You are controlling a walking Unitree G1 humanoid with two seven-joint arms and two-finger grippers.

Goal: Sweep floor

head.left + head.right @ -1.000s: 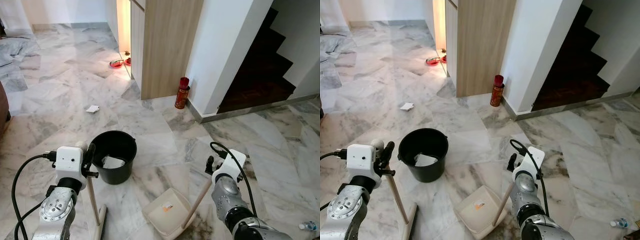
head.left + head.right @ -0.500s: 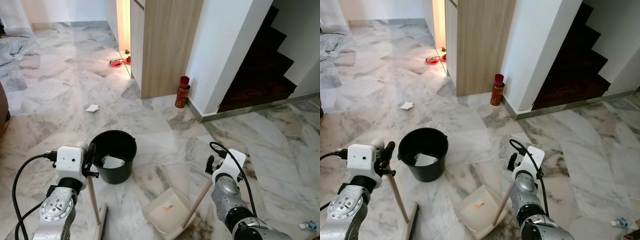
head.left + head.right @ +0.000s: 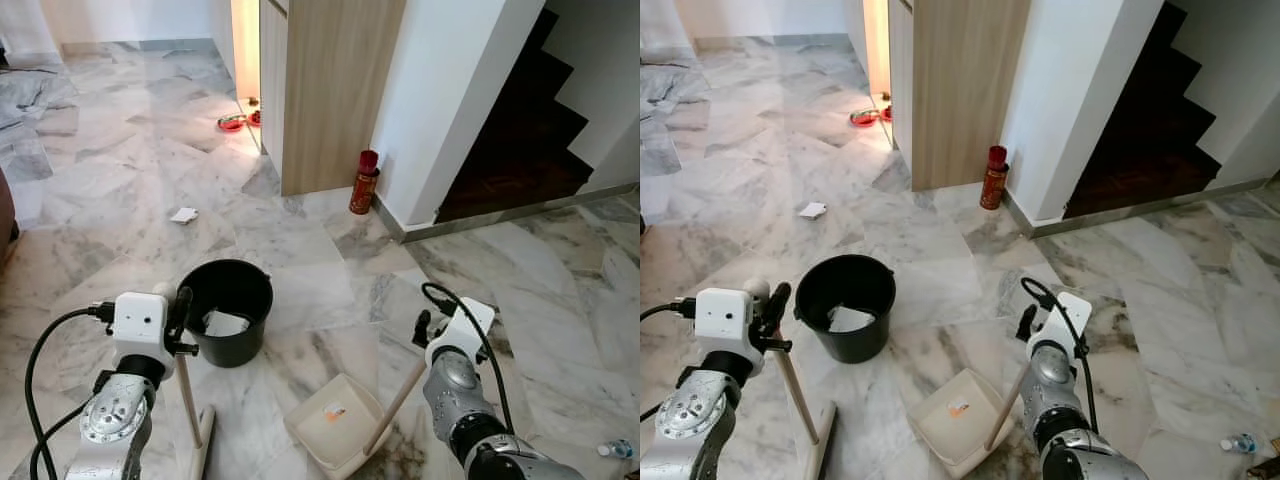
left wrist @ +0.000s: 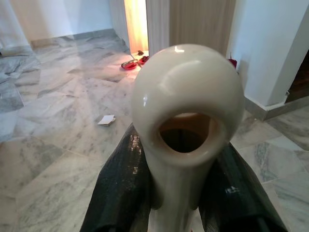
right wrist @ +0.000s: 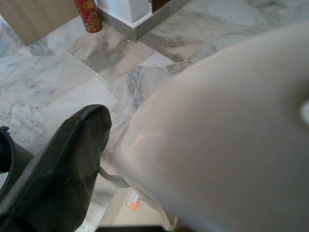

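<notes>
On the marble floor (image 3: 300,250) beside a wood-clad cabinet (image 3: 330,90), the robot stood with a cleaning implement in each arm. Its left tool (image 3: 180,318) was clamped around the top of the broom handle (image 3: 187,395), the pale knob of which sat wedged between the two black fingers (image 4: 118,193). The right tool (image 3: 425,335) gripped the dustpan handle (image 3: 395,405); the cream dustpan (image 3: 335,420) rested on the floor between the arms and held a small orange-and-white scrap (image 3: 334,411). A black bucket (image 3: 228,310), just to the far left of the pan, held crumpled paper. By appearances the collecting step was in hand, so the next move called for lifting and tipping the pan over the bucket. A white paper scrap (image 3: 184,215) lay unswept farther off, and a red canister (image 3: 364,184) stood by the wall.
</notes>
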